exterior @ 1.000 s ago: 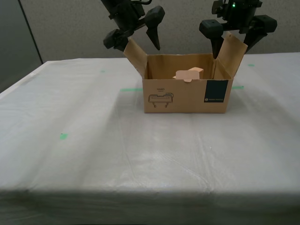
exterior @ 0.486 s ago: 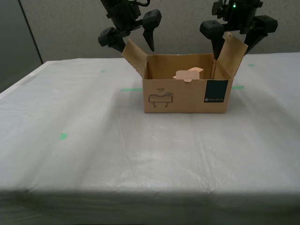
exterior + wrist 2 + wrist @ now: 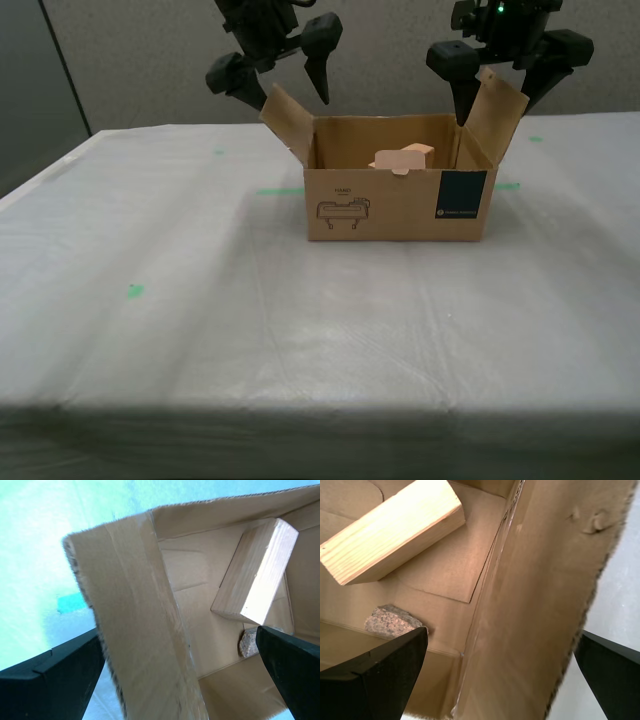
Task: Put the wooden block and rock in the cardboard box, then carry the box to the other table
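Indoors, the cardboard box (image 3: 395, 205) stands upright on the other table (image 3: 300, 330), a whitish, slightly wrinkled surface with small green tape marks (image 3: 135, 291). The box's dark label panel and line drawing face the exterior camera. Its two side flaps stand open, the one at the exterior view's left leaning outward more than the one at the exterior view's right.

The wooden block (image 3: 390, 530) lies inside the box, tilted, with one end raised; only its top shows over the front wall in the exterior view. The rock (image 3: 390, 622) rests on the box floor just beside the block's lower end, close to a wall. It is hidden from the exterior camera.

My first gripper (image 3: 502, 635) hangs with its jaws spread wide, one finger over the inside of the box near the rock and the other outside, with a flap between them. It holds nothing.

My second gripper (image 3: 176, 630) is likewise spread wide astride a flap, one finger out over the table and the other over the box interior. It too grips nothing.

One arm (image 3: 255, 30) is above the flap at the exterior view's left and another arm (image 3: 505, 25) above the opposite flap. Which is first and which second cannot be told.
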Available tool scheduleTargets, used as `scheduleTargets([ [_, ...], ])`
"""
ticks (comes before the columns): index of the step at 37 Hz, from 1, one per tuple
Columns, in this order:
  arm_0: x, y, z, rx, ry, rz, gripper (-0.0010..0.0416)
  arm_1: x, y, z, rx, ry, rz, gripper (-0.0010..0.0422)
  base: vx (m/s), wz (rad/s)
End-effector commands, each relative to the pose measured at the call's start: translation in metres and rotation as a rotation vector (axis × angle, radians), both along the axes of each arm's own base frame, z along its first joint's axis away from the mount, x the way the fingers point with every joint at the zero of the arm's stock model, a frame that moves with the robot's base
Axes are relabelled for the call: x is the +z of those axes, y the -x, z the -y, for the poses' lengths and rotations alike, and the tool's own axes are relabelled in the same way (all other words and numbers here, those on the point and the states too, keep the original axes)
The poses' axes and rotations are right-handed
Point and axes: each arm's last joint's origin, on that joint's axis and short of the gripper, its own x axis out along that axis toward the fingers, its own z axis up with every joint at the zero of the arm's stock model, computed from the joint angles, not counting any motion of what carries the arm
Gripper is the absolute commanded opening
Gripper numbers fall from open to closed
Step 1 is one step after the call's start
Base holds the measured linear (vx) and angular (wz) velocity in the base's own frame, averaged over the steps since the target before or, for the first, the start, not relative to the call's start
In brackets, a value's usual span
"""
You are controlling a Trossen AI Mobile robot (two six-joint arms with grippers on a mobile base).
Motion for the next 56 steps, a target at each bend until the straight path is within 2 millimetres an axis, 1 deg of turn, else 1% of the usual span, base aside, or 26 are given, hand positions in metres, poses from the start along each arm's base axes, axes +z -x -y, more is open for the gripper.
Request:
scheduleTargets([
  [1,0.009,0.003,0.001,-0.001,0.0,0.017,0.04,0.012,0.002,-0.004,-0.009,0.004,0.024,0.0393,0.0,0.0],
  [4,0.02,0.007,0.002,-0.001,-0.007,0.042,0.04,0.024,0.004,-0.009,-0.006,0.01,0.042,0.0389,0.0,0.0],
  [9,0.04,0.015,0.004,-0.001,-0.019,0.087,0.0401,0.042,0.008,-0.018,0.007,0.02,0.066,0.0397,0.0,0.0],
  [11,0.05,0.019,0.005,-0.001,-0.026,0.111,0.04,0.049,0.009,-0.021,0.01,0.026,0.082,0.0402,0.0,0.0],
  [19,0.093,0.041,0.011,-0.01,-0.061,0.228,0.0399,0.085,0.022,-0.032,-0.001,0.039,0.162,0.0396,0.0,0.0],
  [28,0.138,0.073,0.019,-0.033,-0.109,0.363,0.04,0.13,0.049,-0.048,-0.071,-0.042,0.277,0.0396,0.0,0.0],
  [33,0.158,0.092,0.025,-0.033,-0.125,0.414,0.04,0.158,0.068,-0.057,-0.091,-0.036,0.342,0.0396,0.0,0.0],
  [39,0.171,0.109,0.029,-0.039,-0.137,0.433,0.04,0.185,0.089,-0.067,-0.084,-0.011,0.405,0.0396,0.0,0.0],
  [44,0.178,0.118,0.031,-0.042,-0.164,0.443,0.0398,0.199,0.101,-0.073,-0.081,0.0,0.435,0.0396,0.0,0.0],
  [47,0.181,0.121,0.031,-0.068,-0.185,0.448,0.0398,0.202,0.105,-0.075,-0.082,-0.001,0.433,0.0396,0.0,0.0],
  [56,0.182,0.123,0.032,-0.075,-0.191,0.454,0.0399,0.198,0.108,-0.076,-0.091,-0.021,0.391,0.0396,0.0,0.0],
])
